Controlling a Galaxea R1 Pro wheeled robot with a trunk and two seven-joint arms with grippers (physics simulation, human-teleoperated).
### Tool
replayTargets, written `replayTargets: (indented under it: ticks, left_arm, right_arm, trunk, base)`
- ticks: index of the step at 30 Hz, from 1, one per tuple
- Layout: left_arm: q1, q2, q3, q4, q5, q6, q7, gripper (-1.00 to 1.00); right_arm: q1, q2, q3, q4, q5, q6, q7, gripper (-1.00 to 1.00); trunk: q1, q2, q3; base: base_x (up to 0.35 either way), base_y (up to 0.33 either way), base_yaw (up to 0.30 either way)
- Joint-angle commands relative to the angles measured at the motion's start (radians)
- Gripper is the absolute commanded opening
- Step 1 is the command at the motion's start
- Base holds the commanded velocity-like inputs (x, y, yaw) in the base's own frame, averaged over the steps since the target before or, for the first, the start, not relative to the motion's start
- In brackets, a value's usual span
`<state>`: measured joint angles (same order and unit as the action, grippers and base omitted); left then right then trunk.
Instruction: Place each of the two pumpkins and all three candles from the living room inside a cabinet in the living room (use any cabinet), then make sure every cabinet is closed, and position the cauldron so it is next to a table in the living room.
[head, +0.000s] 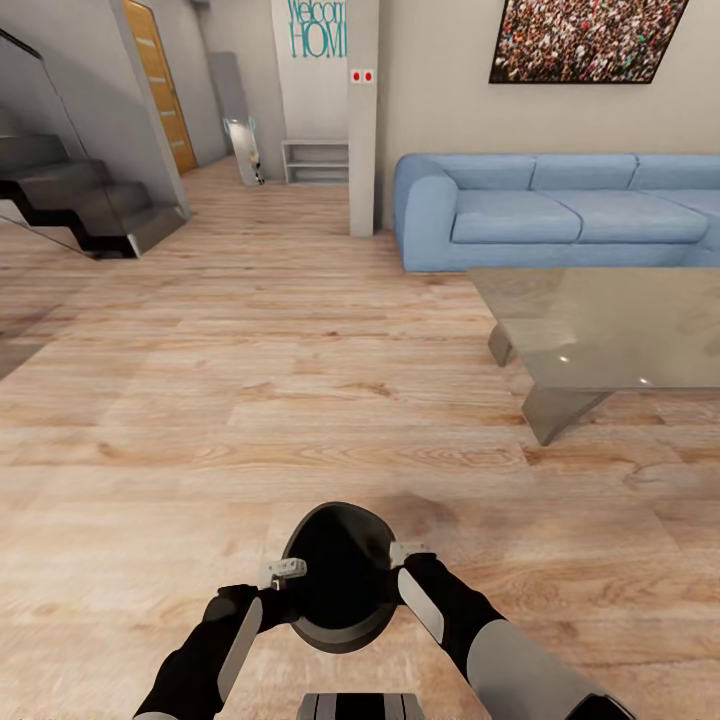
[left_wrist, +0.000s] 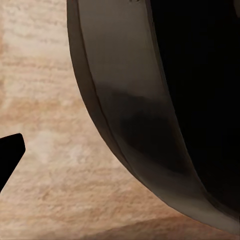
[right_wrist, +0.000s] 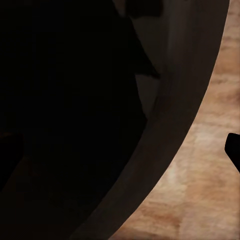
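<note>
Carrying the cauldron (head: 338, 580) across the living room floor (head: 200, 400) is the step we're on, as far as we can judge. It sits between the two arms, low in the head view, mouth facing up at the camera, with the left gripper (head: 282, 572) at one side of the rim and the right gripper (head: 410, 553) at the other. Both look pressed against the pot, but honestly we can't tell how far the jaws are open or whether they pinch the rim or just squeeze it between them; the wrist views are mostly black pot wall and wood.

The table (head: 610, 330) is ahead and to the right, in front of the blue sofa (head: 560, 210), and well apart from the pot. So to do this well we'd turn the base right and roll in slowly, keeping both arms level so the pot doesn't slip. Stop short of the glass edge and set it down just beside the table's base, without bumping it.
</note>
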<state>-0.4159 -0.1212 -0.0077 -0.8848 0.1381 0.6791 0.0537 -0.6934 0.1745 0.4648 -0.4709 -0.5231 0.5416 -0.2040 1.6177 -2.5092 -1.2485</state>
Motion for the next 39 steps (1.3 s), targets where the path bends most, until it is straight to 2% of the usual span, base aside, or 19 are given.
replayTargets:
  ticks: [1, 7, 11, 15, 16, 23, 24, 37, 39]
  left_arm:
    - [0.000, 0.000, 0.000, 0.000, 0.000, 0.000, 0.000, 1.00]
    - [0.000, 0.000, 0.000, 0.000, 0.000, 0.000, 0.000, 1.00]
    - [0.000, 0.000, 0.000, 0.000, 0.000, 0.000, 0.000, 1.00]
    - [0.000, 0.001, 0.001, 0.000, 0.000, 0.000, 0.000, 1.00]
    - [0.000, 0.001, 0.001, 0.000, 0.000, 0.000, 0.000, 1.00]
    - [0.000, 0.000, 0.002, 0.000, 0.000, 0.003, 0.000, 1.00]
    - [0.000, 0.000, 0.002, 0.000, 0.000, 0.004, 0.000, -1.00]
    - [0.000, 0.001, 0.005, 0.000, 0.000, 0.009, 0.001, -1.00]
    - [0.000, 0.001, 0.005, 0.000, 0.000, 0.010, 0.000, -1.00]
  right_arm:
    - [0.000, 0.000, 0.000, 0.000, 0.000, 0.000, 0.000, 1.00]
    - [0.000, 0.000, 0.000, 0.000, 0.000, 0.000, 0.000, 1.00]
    - [0.000, 0.000, 0.000, 0.000, 0.000, -0.004, 0.000, 1.00]
    - [0.000, 0.000, 0.000, 0.000, 0.000, -0.006, 0.000, 1.00]
    - [0.000, 0.000, 0.000, 0.001, 0.000, -0.006, 0.000, -1.00]
    - [0.000, 0.000, 0.000, 0.002, -0.001, -0.007, 0.000, -1.00]
    - [0.000, 0.000, 0.000, 0.002, -0.002, -0.007, 0.000, -1.00]
    - [0.000, 0.000, 0.000, 0.002, 0.000, -0.031, 0.000, -1.00]
    - [0.000, 0.000, 0.000, 0.002, 0.000, -0.032, 0.000, -1.00]
  trunk:
    - [0.000, 0.000, 0.000]
    - [0.000, 0.000, 0.000]
    - [0.002, -0.001, -0.015]
    - [0.002, -0.001, -0.015]
    - [0.002, -0.001, -0.015]
    - [0.002, -0.001, -0.015]
    - [0.002, -0.001, -0.015]
    - [0.002, -0.001, -0.015]
    - [0.001, 0.000, -0.008]
  base:
    - [0.000, 0.000, 0.000]
    - [0.000, 0.000, 0.000]
    - [0.000, 0.000, 0.000]
    - [0.000, 0.000, 0.000]
    - [0.000, 0.000, 0.000]
    - [0.000, 0.000, 0.000]
    - [0.000, 0.000, 0.000]
    - [0.000, 0.000, 0.000]
    - [0.000, 0.000, 0.000]
